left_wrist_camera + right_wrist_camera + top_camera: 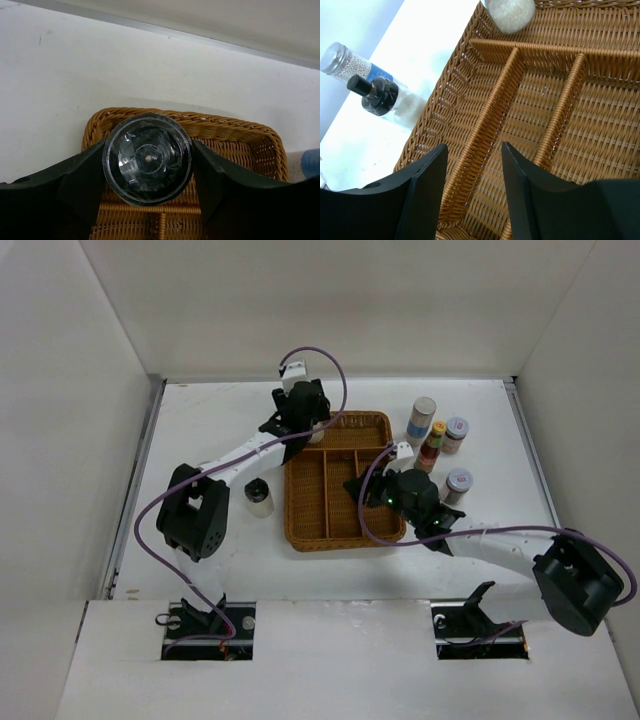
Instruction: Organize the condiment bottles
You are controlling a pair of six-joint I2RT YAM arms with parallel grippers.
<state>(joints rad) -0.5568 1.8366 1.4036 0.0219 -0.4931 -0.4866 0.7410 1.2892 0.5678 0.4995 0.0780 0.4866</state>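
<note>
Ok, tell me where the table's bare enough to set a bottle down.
Free: the far-left corner of the table, beyond the left arm; the near strip in front of the basket. Crowded: right of the basket, four bottles cluster.

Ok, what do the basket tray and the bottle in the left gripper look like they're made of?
Basket tray: woven wicker or rattan, matte honey-brown; interlaced strands show. Bottle: clear glossy top with glints, glass or plastic, can't tell which.

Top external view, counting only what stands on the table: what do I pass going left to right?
dark-lidded jar → wicker basket → blue-labelled silver-capped shaker → far pale-lidded jar. Left out for overlap: yellow-capped sauce bottle, nearer pale-lidded jar.
</note>
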